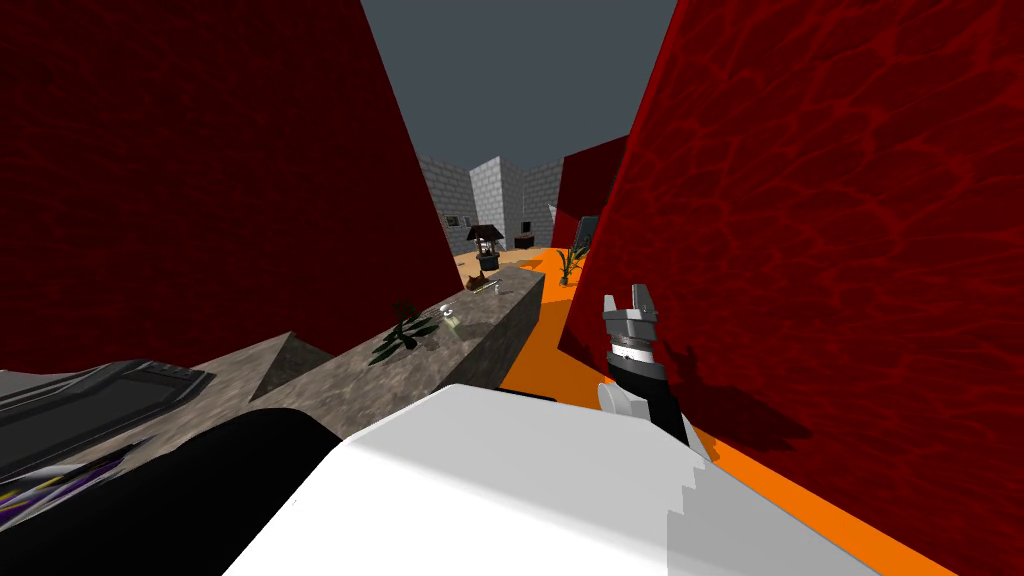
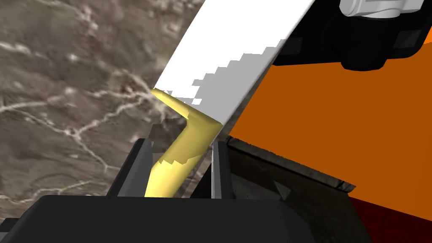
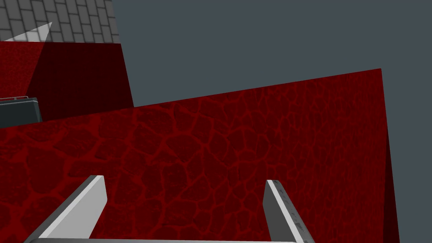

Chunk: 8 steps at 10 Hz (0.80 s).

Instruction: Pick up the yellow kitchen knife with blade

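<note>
1. The left tool [image 2: 180, 142] is clenched on the yellow kitchen knife [image 2: 192, 135], which sits between its fingers, over the marbled counter [image 2: 63, 105] near its edge.
2. The right tool [image 1: 625, 296] hangs released, well apart from the knife.
3. Likely risk: the bent handle twists in the narrow grip, slips out and drops to the orange floor [image 2: 337, 126].

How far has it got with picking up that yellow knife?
Done: the left gripper has its jaws pressed on the handle of the yellow-handled kitchen knife with a broad white blade. In hand: the hold, by the mottled grey-brown stone counter; I cannot tell if the knife is off the surface. Left: lifting it clear. The right gripper hangs open.
</note>
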Available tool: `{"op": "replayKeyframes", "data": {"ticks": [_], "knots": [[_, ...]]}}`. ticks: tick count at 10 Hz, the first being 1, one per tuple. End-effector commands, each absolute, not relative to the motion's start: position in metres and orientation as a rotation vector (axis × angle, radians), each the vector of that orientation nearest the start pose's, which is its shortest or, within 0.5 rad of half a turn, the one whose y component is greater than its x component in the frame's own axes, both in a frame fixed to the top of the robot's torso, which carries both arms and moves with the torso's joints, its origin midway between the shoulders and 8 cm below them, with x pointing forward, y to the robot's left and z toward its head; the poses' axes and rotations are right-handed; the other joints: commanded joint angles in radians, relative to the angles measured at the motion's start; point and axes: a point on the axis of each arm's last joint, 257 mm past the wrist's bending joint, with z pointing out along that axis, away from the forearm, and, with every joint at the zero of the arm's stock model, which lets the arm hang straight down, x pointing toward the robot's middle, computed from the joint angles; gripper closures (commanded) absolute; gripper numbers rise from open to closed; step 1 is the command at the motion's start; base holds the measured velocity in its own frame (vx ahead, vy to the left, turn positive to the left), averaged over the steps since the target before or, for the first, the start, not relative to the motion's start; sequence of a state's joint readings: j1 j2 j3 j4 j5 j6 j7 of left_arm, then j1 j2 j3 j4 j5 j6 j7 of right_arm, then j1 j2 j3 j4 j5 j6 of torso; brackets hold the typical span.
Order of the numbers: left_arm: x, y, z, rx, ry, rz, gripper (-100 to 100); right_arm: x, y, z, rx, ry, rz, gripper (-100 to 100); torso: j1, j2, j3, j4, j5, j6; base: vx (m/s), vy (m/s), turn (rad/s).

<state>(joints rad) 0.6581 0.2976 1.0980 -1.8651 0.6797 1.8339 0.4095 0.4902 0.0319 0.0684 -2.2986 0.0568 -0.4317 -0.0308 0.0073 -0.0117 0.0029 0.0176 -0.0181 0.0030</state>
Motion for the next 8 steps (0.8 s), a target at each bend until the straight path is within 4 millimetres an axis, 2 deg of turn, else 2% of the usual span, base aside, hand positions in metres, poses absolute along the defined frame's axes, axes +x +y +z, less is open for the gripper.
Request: {"op": "replayKeyframes", "data": {"ticks": [1,2,3,4,6,7,8], "knots": [[-0.062,0.539,-0.35,-3.142,0.176,0.093,100,0.356,-0.254,0.023,0.698,0.639,1.356,0,0.0,0.0,0.0,0.0,0.0,0.0,0.0,0.0,0.0],[-0.062,0.539,-0.35,-3.142,0.176,0.093,100,0.356,-0.254,0.023,0.698,0.639,1.356,0,0.0,0.0,0.0,0.0,0.0,0.0,0.0,0.0,0.0],[-0.062,0.539,-0.35,-3.142,0.176,0.092,0,0.356,-0.254,0.023,0.698,0.639,1.356,0,0.0,0.0,0.0,0.0,0.0,0.0,0.0,0.0,0.0],[-0.063,0.537,-0.339,-3.141,0.163,0.091,100,0.356,-0.254,0.023,0.698,0.639,1.356,0,0.0,0.0,0.0,0.0,0.0,0.0,0.02,0.009,0.008],[-0.063,0.537,-0.329,-3.135,0.164,0.089,100,0.356,-0.254,0.023,0.698,0.639,1.356,0,0.001,-0.002,-0.001,0.0,0.0,0.0,0.027,0.013,-0.002],[-0.063,0.538,-0.332,-3.136,0.165,0.088,100,0.356,-0.254,0.023,0.698,0.639,1.356,0,0.001,-0.002,-0.001,0.0,0.0,0.0,0.012,0.005,-0.004],[-0.063,0.538,-0.331,-3.136,0.165,0.089,0,0.356,-0.254,0.023,0.698,0.639,1.356,0,0.001,-0.001,-0.001,0.0,0.0,0.0,0.0,0.0,0.0]]}}
